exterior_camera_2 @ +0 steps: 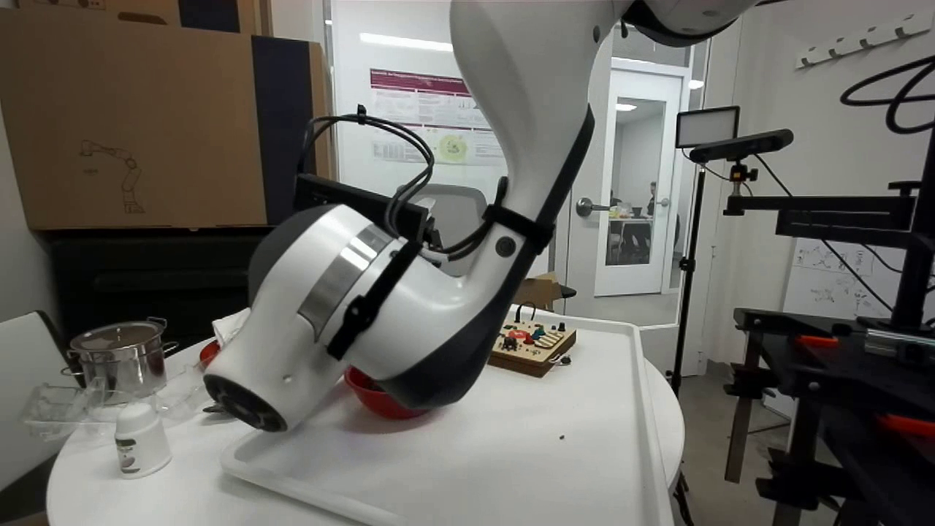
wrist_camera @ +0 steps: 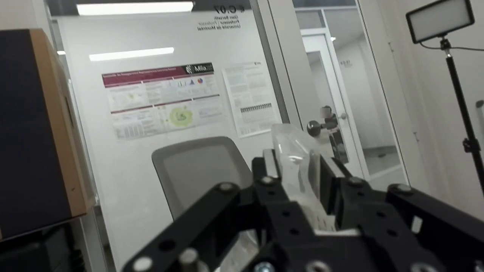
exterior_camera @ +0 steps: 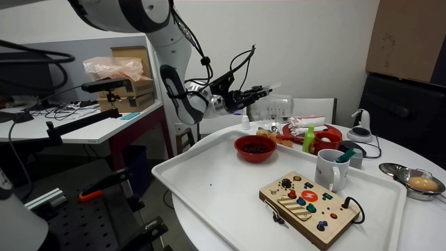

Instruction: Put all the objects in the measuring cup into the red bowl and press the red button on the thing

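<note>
Jaws partly closed, the claw (wrist_camera: 302, 166) grasps the translucent measuring cup (wrist_camera: 292, 151); in the wrist view the cup fills the narrow gap at the tips, though which part of it is pinched cannot be told. An exterior view shows the claw well above the tabletop (exterior_camera: 423, 223), the cup jutting past its tips. Small dark pieces (exterior_camera: 255, 149) lie in the red bowl (exterior_camera: 256, 158), which stands on the white tray (exterior_camera: 209, 160); one dark speck (exterior_camera: 210, 184) lies apart on the tray. Also on the tray is the light-wood board (exterior_camera: 320, 203), just beside the white mug (exterior_camera: 327, 170), its red button (exterior_camera: 333, 215) near the black cable (exterior_camera: 362, 212). A round red emblem (exterior_camera: 309, 196) on the board bears a white lightning bolt. On the poster (wrist_camera: 162, 102) in the wrist view "Mila" can be read; the smaller text is blurred. Mirrored lettering (wrist_camera: 219, 23) above it gives "C.07", "Professeur" and "Université de Montréal". The cardboard box (exterior_camera_2: 175, 124) carries an outline drawing (exterior_camera_2: 131, 172) of a robot arm. The label (exterior_camera_2: 126, 456) on the white bottle (exterior_camera_2: 150, 435) is too small to read.
</note>
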Robot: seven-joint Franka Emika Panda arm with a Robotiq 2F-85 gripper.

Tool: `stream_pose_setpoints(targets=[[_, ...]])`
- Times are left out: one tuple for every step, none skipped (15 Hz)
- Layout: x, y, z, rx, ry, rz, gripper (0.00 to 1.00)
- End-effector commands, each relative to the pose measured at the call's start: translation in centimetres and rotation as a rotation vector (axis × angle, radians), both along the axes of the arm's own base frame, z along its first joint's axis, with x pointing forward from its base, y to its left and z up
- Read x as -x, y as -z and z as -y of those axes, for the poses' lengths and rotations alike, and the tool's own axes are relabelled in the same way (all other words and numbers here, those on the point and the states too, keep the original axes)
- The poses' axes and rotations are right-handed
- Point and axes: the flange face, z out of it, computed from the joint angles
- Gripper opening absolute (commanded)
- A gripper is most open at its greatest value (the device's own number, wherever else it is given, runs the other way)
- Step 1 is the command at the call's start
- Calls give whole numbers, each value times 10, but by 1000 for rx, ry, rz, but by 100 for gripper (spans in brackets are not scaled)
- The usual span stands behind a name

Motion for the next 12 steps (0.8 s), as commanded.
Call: stream_pose_setpoints(targets=[[-11,-27,6,-158,67,-44,7],[-12,-31,7,-177,81,-42,7],[-13,-36,8,-189,89,-35,7],[-12,-42,7,-154,94,3,7],[-11,-46,5,-129,84,27,7],[-10,-51,0,-77,55,59,7],[-8,-54,-4,-32,34,86,7],[-6,-55,-10,2,11,104,7],[-3,-56,-15,38,-7,119,7],[1,-57,-20,72,-22,135,7],[4,-57,-25,93,-35,144,7],[8,-56,-29,119,-43,154,7]])
